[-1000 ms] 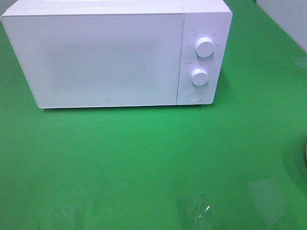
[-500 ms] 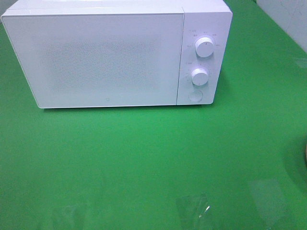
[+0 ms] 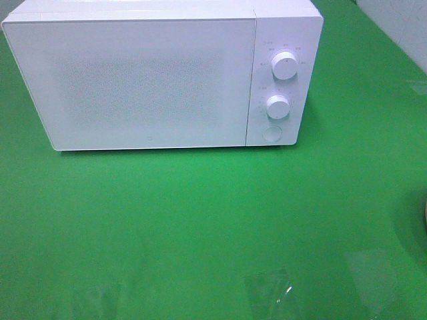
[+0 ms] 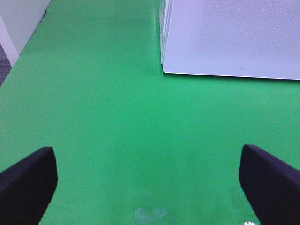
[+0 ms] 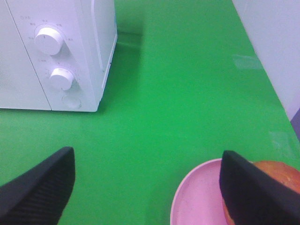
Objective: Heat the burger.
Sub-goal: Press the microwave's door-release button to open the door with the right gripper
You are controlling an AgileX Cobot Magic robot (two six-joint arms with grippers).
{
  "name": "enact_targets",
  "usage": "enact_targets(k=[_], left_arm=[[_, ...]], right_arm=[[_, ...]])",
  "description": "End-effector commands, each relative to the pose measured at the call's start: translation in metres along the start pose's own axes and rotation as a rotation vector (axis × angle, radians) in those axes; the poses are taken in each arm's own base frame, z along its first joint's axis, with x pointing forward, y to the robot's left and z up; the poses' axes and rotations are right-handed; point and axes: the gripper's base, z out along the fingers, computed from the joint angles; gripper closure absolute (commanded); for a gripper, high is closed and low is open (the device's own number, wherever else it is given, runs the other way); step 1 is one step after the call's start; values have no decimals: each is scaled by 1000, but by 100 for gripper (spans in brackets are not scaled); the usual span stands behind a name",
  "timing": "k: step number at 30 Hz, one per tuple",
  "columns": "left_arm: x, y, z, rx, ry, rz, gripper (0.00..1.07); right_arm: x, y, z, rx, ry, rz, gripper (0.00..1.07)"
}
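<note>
Burger with a glossy golden-brown bun point(image 5: 281, 172) is sitting on a round pink plate point(image 5: 197, 199), peeking out from behind one finger of the right claw point(image 5: 147, 161) in the right wrist view. That claw is hanging over the plate's edge with its fingers spread wide and nothing between them, so it is gripping nothing. The burger is lying just beside the finger, and I cannot tell whether the two are touching.

Over on the other side, the left claw point(image 4: 147, 154) is hovering above the bare green bench point(image 4: 117, 117), fingers equally wide apart and holding nothing.

Moving outward, the white microwave oven point(image 3: 163, 73) is standing at the far side of the bench. Its door point(image 3: 100, 120) is sitting fully shut, with the two round white knobs point(image 3: 285, 65) and the round button point(image 3: 271, 133) lining up on the panel at the right. Plate and burger are resting well apart from it, out past the control side.

What is changing? From the high camera, nothing: oven, door and bench are looking just as they were a second ago, and neither arm is showing there. So I am judging the task as barely under way. The door is needing to come open before the burger can go in, and the burger itself is not yet being lifted.
</note>
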Motion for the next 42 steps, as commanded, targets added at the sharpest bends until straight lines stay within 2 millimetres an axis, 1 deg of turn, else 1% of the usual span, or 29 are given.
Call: enact_targets(k=[1, 2, 5, 6, 7, 9, 10, 11, 12, 13, 14, 15, 18, 19, 22, 23, 25, 26, 27, 28, 31, 32, 35, 37, 38, 39, 40, 41, 42], left_arm=[[1, -1, -2, 8, -23, -4, 6], [1, -1, -2, 8, -23, -4, 6], [1, -1, -2, 8, -23, -4, 6], [1, -1, -2, 8, -23, -4, 6], [1, -1, -2, 8, -23, -4, 6], [1, -1, -2, 8, -23, -4, 6], [1, -1, -2, 8, -23, -4, 6], [1, -1, -2, 8, -23, -4, 6], [1, -1, -2, 8, -23, -4, 6], [1, -1, -2, 8, -23, -4, 6], [1, -1, -2, 8, -23, -4, 6], [1, -1, -2, 8, -23, -4, 6], [1, -1, -2, 8, -23, -4, 6], [1, -1, -2, 8, -23, -4, 6], [1, -1, -2, 8, -23, -4, 6], [1, -1, -2, 8, -23, -4, 6], [1, -1, -2, 8, -23, -4, 6], [1, -1, -2, 8, -23, -4, 6], [1, -1, -2, 8, -23, -4, 6], [1, -1, -2, 8, -23, -4, 6], [1, -1, -2, 8, -23, -4, 6], [1, -1, -2, 8, -23, -4, 6], [1, -1, -2, 8, -23, -4, 6], [1, -1, -2, 8, -23, -4, 6], [1, -1, -2, 8, -23, -4, 6], [1, -1, -2, 8, -23, -4, 6], [1, -1, -2, 8, -23, -4, 6], [1, -1, -2, 8, -23, -4, 6], [1, -1, -2, 8, -23, -4, 6]], right_arm=[[-5, 1, 11, -5, -48, -14, 27], [-4, 2, 21, -10, -67, -16, 27], [-4, 3, 26, -14, -77, -17, 27], [-3, 4, 36, -20, -96, -19, 27], [-3, 4, 36, -20, -96, -19, 27], [-1, 6, 54, -33, -128, -21, 28], [-1, 6, 54, -33, -128, -21, 28], [0, 7, 61, -40, -158, -21, 28], [0, 7, 61, -40, -158, -21, 28], [0, 8, 70, -47, -179, -21, 29], [0, 8, 70, -47, -179, -21, 29], [0, 9, 78, -51, -186, -20, 29], [0, 10, 83, -54, -189, -22, 30], [-3, 10, 89, -60, -221, -19, 31], [-7, 11, 94, -65, -274, -9, 31], [-9, 12, 105, -72, -321, -13, 31], [-9, 13, 109, -74, -329, -17, 31], [-8, 13, 118, -73, -340, -26, 31], [-8, 13, 118, -73, -340, -26, 31], [-6, 13, 127, -61, -345, -24, 31], [-4, 14, 134, -53, -348, -37, 31], [0, 17, 145, -36, -350, -58, 31], [2, 20, 151, -15, -362, -73, 31], [6, 29, 159, 27, -378, -101, 31], [6, 29, 159, 27, -378, -101, 31], [9, 34, 163, 46, -385, -118, 31], [9, 34, 163, 46, -385, -118, 31], [12, 43, 166, 50, -387, -113, 31], [12, 43, 166, 50, -387, -113, 31]])
